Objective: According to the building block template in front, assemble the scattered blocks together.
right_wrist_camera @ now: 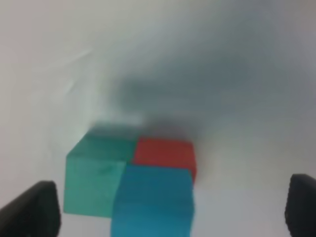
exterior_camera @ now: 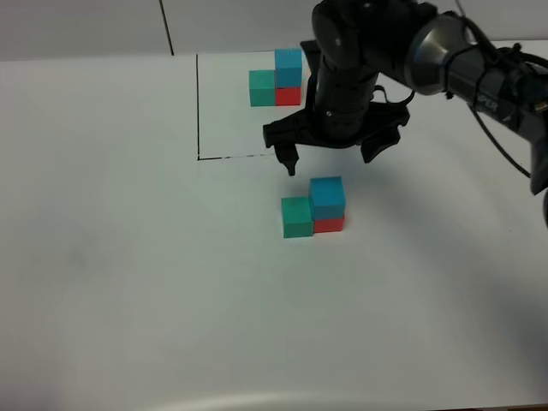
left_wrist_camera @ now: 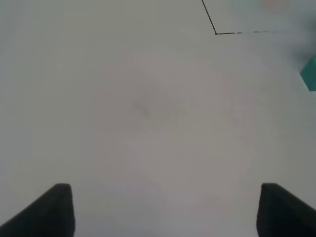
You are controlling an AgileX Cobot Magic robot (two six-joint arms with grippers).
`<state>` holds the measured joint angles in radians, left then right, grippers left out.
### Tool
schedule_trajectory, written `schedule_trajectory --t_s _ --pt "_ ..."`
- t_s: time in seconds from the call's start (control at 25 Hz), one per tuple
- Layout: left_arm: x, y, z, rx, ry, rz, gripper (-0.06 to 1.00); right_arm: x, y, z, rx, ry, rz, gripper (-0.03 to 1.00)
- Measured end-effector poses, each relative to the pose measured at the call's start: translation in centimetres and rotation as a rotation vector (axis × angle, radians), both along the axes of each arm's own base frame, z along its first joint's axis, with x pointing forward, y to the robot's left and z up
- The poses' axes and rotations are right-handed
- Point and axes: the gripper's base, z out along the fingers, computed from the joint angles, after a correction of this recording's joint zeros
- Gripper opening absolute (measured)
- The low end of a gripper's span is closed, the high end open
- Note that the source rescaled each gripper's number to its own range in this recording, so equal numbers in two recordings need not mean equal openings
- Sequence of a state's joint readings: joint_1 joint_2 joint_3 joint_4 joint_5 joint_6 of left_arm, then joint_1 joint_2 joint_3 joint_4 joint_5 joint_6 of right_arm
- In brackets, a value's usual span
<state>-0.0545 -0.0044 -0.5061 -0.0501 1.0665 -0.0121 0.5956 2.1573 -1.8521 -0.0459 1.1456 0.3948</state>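
The template (exterior_camera: 276,81) stands at the back inside thin black lines (exterior_camera: 198,107): teal-green beside red, blue on red. In front, the loose teal-green cube (exterior_camera: 297,217) sits against the red cube (exterior_camera: 330,224), and the sky blue cube (exterior_camera: 327,197) rests on the red one. The right wrist view shows the same stack: teal-green (right_wrist_camera: 94,175), red (right_wrist_camera: 165,153), blue (right_wrist_camera: 153,202). My right gripper (exterior_camera: 330,158) hangs open and empty just above and behind the stack. My left gripper (left_wrist_camera: 163,210) is open and empty over bare table, out of the exterior view.
The white table (exterior_camera: 128,257) spreads wide to the left and front. The right arm (exterior_camera: 445,60) reaches in from the back right. A corner of the black line (left_wrist_camera: 216,33) and an edge of the teal-green cube (left_wrist_camera: 310,74) show in the left wrist view.
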Motion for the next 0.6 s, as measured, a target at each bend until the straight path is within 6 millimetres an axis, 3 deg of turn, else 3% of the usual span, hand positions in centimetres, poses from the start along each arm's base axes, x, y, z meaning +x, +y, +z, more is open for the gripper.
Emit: schedule_trajectory --t_s 0.16,0.36,0.6 --pt "0.0 0.0 0.0 0.000 0.000 0.000 0.73 1.0 -3.7 2.8 -0.016 -0.024 -0.004 1.00" --pt "0.0 0.0 0.0 0.000 0.000 0.000 0.73 2.1 -8.1 4.5 -0.036 -0.050 -0.010 1.00" --pt "0.0 0.0 0.0 0.000 0.000 0.000 0.73 -0.2 -13.4 6.0 -0.033 -0.106 -0.040 1.00"
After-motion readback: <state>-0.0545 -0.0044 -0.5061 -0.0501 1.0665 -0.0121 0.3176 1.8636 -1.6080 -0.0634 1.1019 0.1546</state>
